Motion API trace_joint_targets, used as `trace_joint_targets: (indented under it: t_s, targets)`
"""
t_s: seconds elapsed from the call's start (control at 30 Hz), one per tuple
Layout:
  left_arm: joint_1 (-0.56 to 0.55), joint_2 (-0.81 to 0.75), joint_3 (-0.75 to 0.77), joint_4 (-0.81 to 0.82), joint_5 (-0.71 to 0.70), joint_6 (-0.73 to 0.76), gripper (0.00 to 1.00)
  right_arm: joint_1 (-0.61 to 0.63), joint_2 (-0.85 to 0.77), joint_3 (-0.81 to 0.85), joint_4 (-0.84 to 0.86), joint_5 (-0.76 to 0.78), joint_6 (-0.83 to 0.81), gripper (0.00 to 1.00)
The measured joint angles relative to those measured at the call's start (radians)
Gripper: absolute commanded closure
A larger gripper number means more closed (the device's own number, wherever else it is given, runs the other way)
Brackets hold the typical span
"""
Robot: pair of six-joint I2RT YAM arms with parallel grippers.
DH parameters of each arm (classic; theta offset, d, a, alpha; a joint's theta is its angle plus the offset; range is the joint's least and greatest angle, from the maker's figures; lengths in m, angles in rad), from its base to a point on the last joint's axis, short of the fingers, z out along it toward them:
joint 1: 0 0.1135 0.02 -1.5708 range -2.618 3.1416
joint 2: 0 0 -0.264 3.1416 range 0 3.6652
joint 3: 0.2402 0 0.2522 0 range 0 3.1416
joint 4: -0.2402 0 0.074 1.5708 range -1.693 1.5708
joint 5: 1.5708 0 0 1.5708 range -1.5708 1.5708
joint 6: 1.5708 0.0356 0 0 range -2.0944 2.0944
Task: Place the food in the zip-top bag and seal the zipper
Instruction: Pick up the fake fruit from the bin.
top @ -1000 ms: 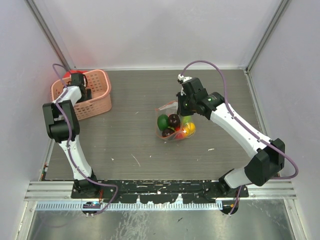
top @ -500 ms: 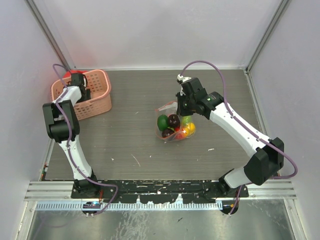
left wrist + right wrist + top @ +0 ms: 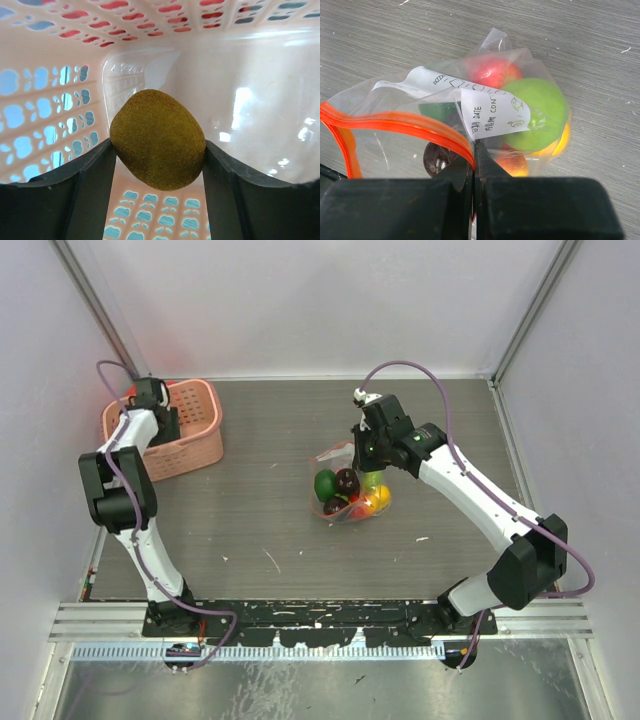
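Observation:
In the left wrist view a brown-olive, fuzzy oval piece of food (image 3: pixel 157 140) sits between my left gripper's (image 3: pixel 158 146) dark fingers, which touch it on both sides inside the pink basket (image 3: pixel 260 100). From above, the left gripper (image 3: pixel 150 400) is down in the basket's middle. The clear zip-top bag (image 3: pixel 350 490) lies mid-table with green, dark, red and yellow-orange food inside. My right gripper (image 3: pixel 474 150) is shut on the bag's mouth edge at the orange zipper (image 3: pixel 405 122), which curves away open to the left. A green fruit (image 3: pixel 540 115) and a red one (image 3: pixel 492 72) show through the plastic.
The pink lattice basket (image 3: pixel 195 440) stands at the back left against the left wall. White walls and metal posts enclose the table on three sides. Both arm bases sit on the rail at the near edge.
The left gripper's jaws have narrowed onto the brown food, and the left arm has shifted slightly toward the basket's far left corner. The right arm and bag have stayed almost still.

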State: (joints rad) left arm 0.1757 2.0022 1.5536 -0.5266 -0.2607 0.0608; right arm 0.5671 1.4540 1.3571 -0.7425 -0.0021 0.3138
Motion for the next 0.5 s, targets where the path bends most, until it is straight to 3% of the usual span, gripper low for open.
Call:
trace_joint_targets:
  t_s: [0.5]
  targets:
    - [-0.01,-0.203,-0.013,0.0,0.175,-0.097,0.5,0.0,0.0,0.005,0.0,0.001,0.003,0.99]
